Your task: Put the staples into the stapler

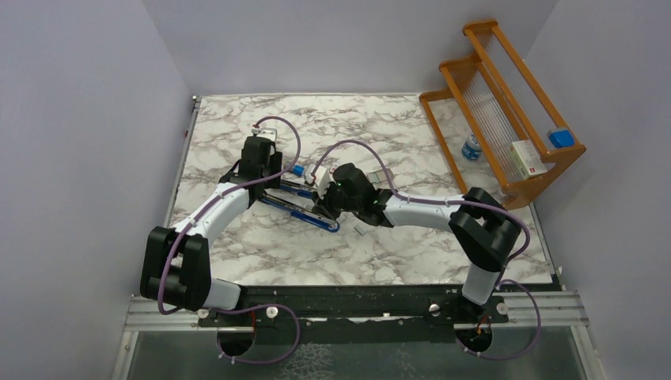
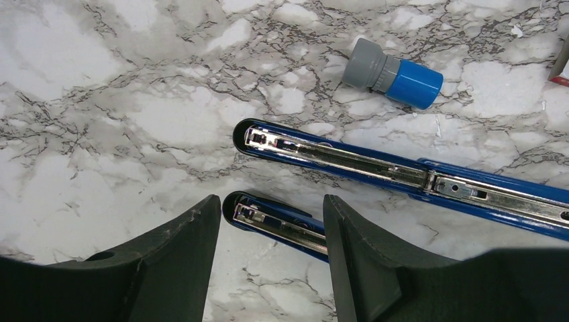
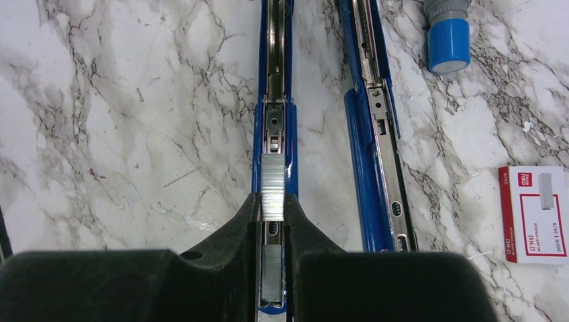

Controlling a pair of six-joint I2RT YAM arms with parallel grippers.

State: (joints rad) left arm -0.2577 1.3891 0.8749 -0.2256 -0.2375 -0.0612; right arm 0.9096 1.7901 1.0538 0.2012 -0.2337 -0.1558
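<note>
Right tool (image 3: 272, 199) pinches a strip of staples (image 3: 273, 174) lengthwise over the channel of the opened stapler (image 3: 274, 80), lined up to drop in; left tool (image 2: 272, 201) stands open astride that arm's tip, apparently to steady it.

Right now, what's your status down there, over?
Left gripper open, straddling stapler tip. Right gripper shut on staple strip, over the magazine rail. Blue-capped cylinder lies apart, not blocking.

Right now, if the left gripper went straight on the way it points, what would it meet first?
Probably the left gripper would meet the tip of the nearer stapler half, between its open fingers; depth is unclear.
</note>
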